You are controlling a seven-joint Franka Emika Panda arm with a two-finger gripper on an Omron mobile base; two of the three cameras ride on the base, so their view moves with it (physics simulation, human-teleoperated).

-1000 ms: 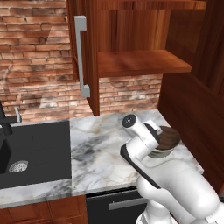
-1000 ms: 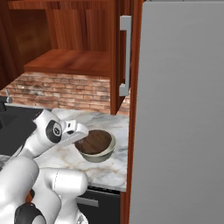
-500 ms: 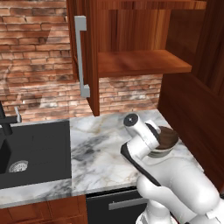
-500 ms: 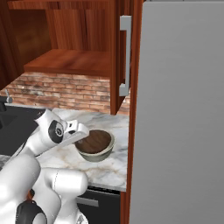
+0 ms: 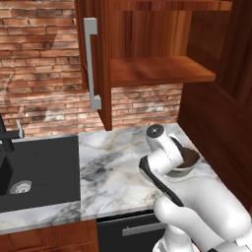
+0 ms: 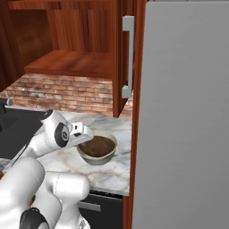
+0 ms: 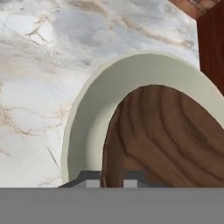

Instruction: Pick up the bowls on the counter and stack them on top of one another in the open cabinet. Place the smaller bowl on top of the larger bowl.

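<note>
Brown bowl sits nested in pale bowl on counter, lower right of left base view. Gripper low at the rims; can't tell how open or if gripping. Likely place step; next: let go of brown bowl in pale bowl.

The smaller bowl, shallow, dark brown and wood-grained, is seated upright inside the larger bowl, whose pale cream rim is seen encircling it. Both are located on the counter, a white marble slab with grey and tan veins, near its right end. The cabinet, reddish-brown wood, is positioned above with its door open and its inner shelf exposed.
</note>
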